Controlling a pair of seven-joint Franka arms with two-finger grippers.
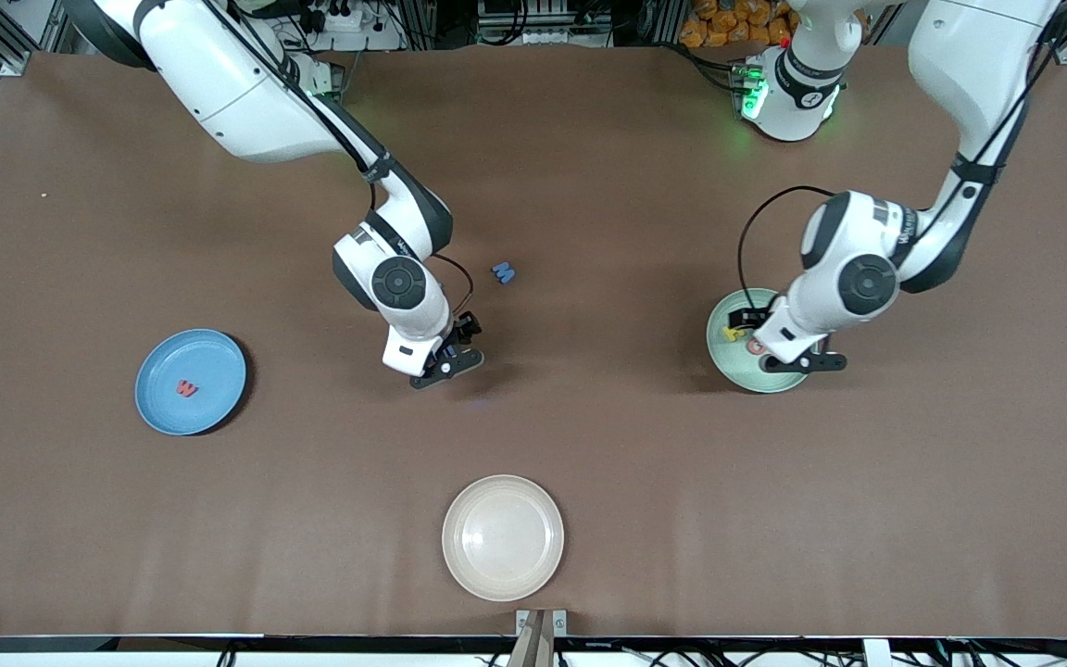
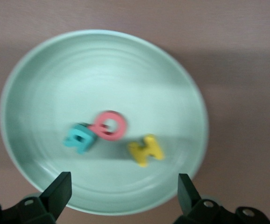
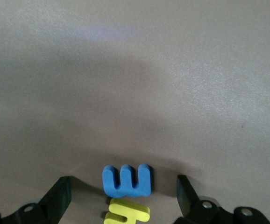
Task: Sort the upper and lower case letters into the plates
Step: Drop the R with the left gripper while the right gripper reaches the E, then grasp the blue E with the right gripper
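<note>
The mint green plate (image 1: 728,363) lies toward the left arm's end of the table. My left gripper (image 1: 800,363) hangs low over it, open and empty (image 2: 122,193). In the plate (image 2: 102,70) lie a teal letter (image 2: 80,138), a red letter (image 2: 109,126) and a yellow letter (image 2: 146,150). The blue plate (image 1: 207,357) toward the right arm's end holds one red letter (image 1: 185,388). My right gripper (image 1: 447,368) is low over the mid-table, open (image 3: 122,196); a blue letter (image 3: 126,180) and a yellow letter (image 3: 127,213) lie on the table between its fingers. Another blue letter (image 1: 504,273) lies on the table farther from the camera.
A cream-white plate (image 1: 503,537) with nothing in it sits near the table's front edge, nearer to the camera than the right gripper. Brown tabletop stretches between the three plates.
</note>
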